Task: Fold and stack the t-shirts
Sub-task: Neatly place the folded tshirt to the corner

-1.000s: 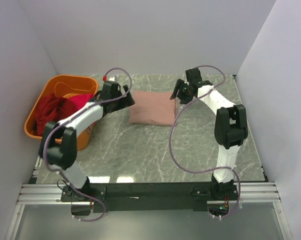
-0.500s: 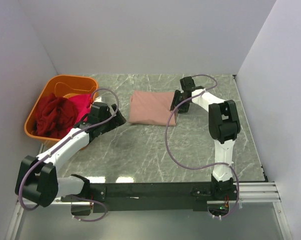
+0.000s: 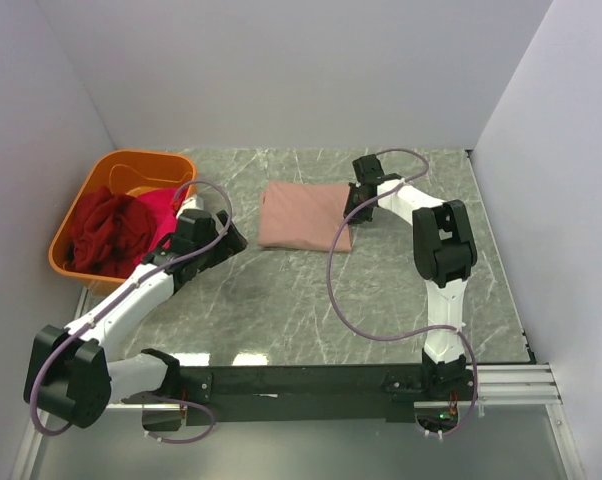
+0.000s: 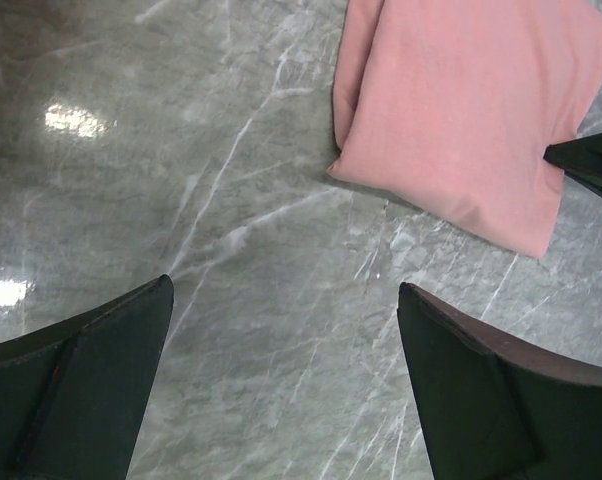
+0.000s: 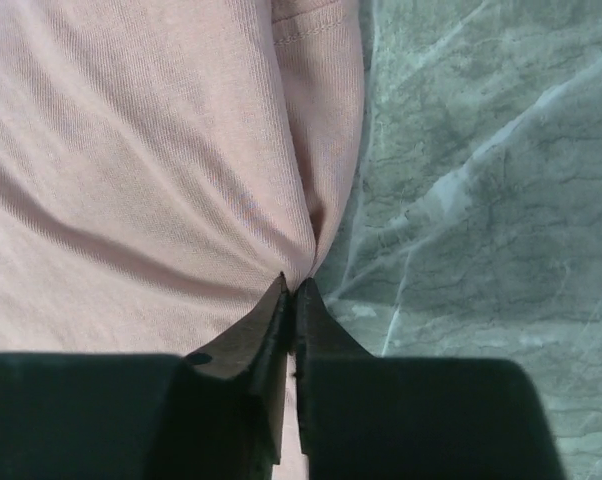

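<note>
Where the folded pink t-shirt [image 3: 303,215] lies flat on the tabletop [image 3: 281,290] at the middle of the overhead view, I see the right jaws clenched on its right edge, the cloth puckering at their tips. The left jaws stand released over bare tabletop just lower left of the shirt, touching nothing. At the upper left, the dark red t-shirt [image 3: 106,235] and magenta t-shirt [image 3: 163,205] sit heaped in the orange tub [image 3: 141,172].
</note>
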`<state>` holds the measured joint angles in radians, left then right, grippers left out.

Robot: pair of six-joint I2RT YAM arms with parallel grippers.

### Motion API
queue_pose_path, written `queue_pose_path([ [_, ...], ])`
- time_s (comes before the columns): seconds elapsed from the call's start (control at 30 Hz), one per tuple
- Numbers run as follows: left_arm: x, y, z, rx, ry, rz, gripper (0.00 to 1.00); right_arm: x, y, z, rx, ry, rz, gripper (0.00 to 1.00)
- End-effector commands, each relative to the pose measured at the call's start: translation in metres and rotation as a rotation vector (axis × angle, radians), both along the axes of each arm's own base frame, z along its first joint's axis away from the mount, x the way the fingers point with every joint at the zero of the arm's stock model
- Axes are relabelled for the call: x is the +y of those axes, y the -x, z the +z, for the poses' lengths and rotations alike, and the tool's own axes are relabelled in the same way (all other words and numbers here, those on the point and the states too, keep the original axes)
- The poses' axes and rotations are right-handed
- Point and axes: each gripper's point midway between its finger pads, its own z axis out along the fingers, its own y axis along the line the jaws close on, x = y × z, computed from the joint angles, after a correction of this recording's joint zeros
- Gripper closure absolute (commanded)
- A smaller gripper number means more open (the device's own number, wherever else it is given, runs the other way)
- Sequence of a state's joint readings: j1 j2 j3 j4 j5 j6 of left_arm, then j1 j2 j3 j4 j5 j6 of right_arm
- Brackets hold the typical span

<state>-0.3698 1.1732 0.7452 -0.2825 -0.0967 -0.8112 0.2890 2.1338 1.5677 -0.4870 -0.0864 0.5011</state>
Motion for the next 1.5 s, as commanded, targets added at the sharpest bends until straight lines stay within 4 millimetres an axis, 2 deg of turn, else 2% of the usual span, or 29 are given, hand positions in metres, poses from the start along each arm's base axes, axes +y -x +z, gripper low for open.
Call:
queue_pose_path([
  [0.0,0.006,0.005,0.006,-0.025,0.007,0.036,0.01,-0.005,0.008,-0.018,0.031,0.071,0.017,0.96],
  [0.07,0.008,0.006,0.006,-0.024,0.001,0.042,0.01,-0.009,0.007,-0.017,0.027,0.095,0.018,1.0],
  [0.3,0.011,0.006,0.006,-0.024,-0.016,0.05,0.01,-0.021,0.001,-0.001,-0.011,0.162,0.029,1.0],
  [0.47,0.013,0.004,0.008,-0.031,-0.024,0.053,0.01,-0.047,0.01,0.008,-0.003,0.283,0.029,1.0],
  [0.63,0.014,0.005,0.008,-0.034,-0.032,0.05,0.01,-0.068,0.006,0.02,-0.026,0.353,0.039,1.0],
  [0.83,0.015,0.005,0.011,-0.05,-0.038,0.048,0.01,-0.093,-0.019,0.026,-0.04,0.369,-0.006,1.0],
  [0.87,0.015,0.005,0.012,-0.049,-0.041,0.049,0.01,-0.098,-0.028,0.032,-0.058,0.374,-0.023,1.0],
  [0.97,0.017,0.003,0.013,-0.056,-0.047,0.056,0.01,-0.12,-0.046,0.032,-0.069,0.407,-0.06,1.0],
  [1.23,0.017,0.0,0.011,-0.043,-0.055,0.064,0.01,-0.181,-0.085,0.038,-0.097,0.443,-0.184,1.0],
  [1.27,0.017,-0.001,0.01,-0.038,-0.059,0.065,0.01,-0.197,-0.094,0.041,-0.108,0.442,-0.218,1.0],
  [1.33,0.017,-0.002,0.009,-0.035,-0.062,0.07,0.01,-0.21,-0.1,0.042,-0.108,0.44,-0.258,1.0],
  [1.37,0.017,-0.003,0.008,-0.028,-0.063,0.071,0.01,-0.233,-0.106,0.044,-0.118,0.438,-0.306,1.0],
  [1.47,0.016,-0.005,0.007,-0.022,-0.064,0.074,0.0,-0.26,-0.115,0.046,-0.131,0.423,-0.384,1.0],
])
